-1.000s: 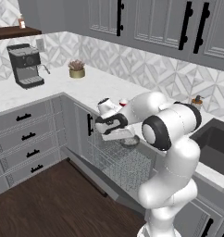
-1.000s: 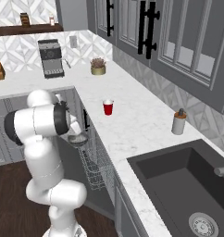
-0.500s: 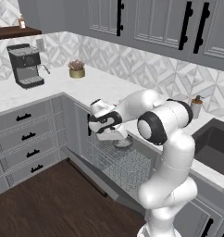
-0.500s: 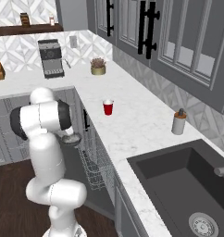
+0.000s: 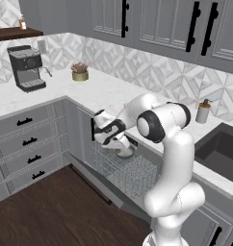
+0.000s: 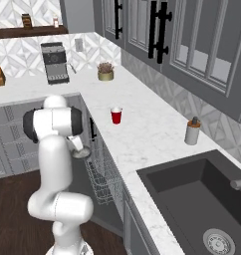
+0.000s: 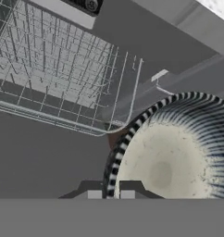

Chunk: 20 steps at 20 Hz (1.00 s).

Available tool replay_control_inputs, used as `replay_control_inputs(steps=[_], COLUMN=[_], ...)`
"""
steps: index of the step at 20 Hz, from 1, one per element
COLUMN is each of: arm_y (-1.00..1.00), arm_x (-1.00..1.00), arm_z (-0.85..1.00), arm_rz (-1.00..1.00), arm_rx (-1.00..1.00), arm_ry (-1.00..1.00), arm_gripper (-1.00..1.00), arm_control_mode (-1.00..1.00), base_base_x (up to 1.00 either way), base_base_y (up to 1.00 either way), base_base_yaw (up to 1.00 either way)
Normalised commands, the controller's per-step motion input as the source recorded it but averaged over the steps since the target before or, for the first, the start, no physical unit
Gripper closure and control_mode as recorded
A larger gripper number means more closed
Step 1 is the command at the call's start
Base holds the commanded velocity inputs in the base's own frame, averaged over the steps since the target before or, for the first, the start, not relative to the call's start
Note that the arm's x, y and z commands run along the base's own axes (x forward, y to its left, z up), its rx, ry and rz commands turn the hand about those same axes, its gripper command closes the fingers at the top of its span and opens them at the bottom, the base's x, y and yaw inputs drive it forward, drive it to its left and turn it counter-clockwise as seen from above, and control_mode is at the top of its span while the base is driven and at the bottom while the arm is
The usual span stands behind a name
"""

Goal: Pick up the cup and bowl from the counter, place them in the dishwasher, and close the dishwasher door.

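My gripper (image 5: 119,144) is shut on the rim of the off-white striped bowl (image 5: 124,152), holding it just above the wire rack (image 5: 130,169) of the open dishwasher. In the hand view the bowl (image 7: 174,159) fills the lower right, with my fingertips (image 7: 94,194) pinching its left rim and the rack (image 7: 58,69) beyond. The dishwasher door (image 5: 106,191) hangs folded down below the rack. The red cup (image 6: 116,115) stands upright on the white marble counter (image 6: 147,134), to the right of my arm. From the right base view the bowl (image 6: 82,152) hangs beside the rack (image 6: 102,174).
A coffee machine (image 5: 26,67) and a potted plant (image 5: 80,72) stand at the counter's far left corner. A soap dispenser (image 6: 192,131) stands near the dark sink (image 6: 202,199). Grey drawer cabinets (image 5: 27,144) flank the dishwasher on the left, above the wood floor (image 5: 51,211).
My hand has shifted slightly left and lower with the bowl in it, and the elbow has swung in toward the counter. The cup has stayed put.
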Motion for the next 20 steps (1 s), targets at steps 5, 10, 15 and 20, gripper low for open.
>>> replay_control_inputs(steps=[5, 10, 15, 20], arm_y=[0.02, -0.05, -0.01, -0.14], arm_x=[0.44, 0.33, 0.58, 0.54], arm_z=[-0.58, -0.22, -0.16, -0.12], arm_rz=[0.0, -0.06, -0.14, 0.03], arm_rx=[0.0, 0.02, 0.1, 0.05], arm_ry=[-0.11, -0.16, -0.06, -0.01], arm_gripper=[1.0, 1.0, 1.0, 1.0], arm_control_mode=[-1.0, -1.0, -1.0, -1.0], base_base_x=[0.0, 0.0, 0.0, 0.0], base_base_y=[0.0, 0.0, 0.0, 0.0], base_base_yaw=[0.0, 0.0, 0.0, 0.0])
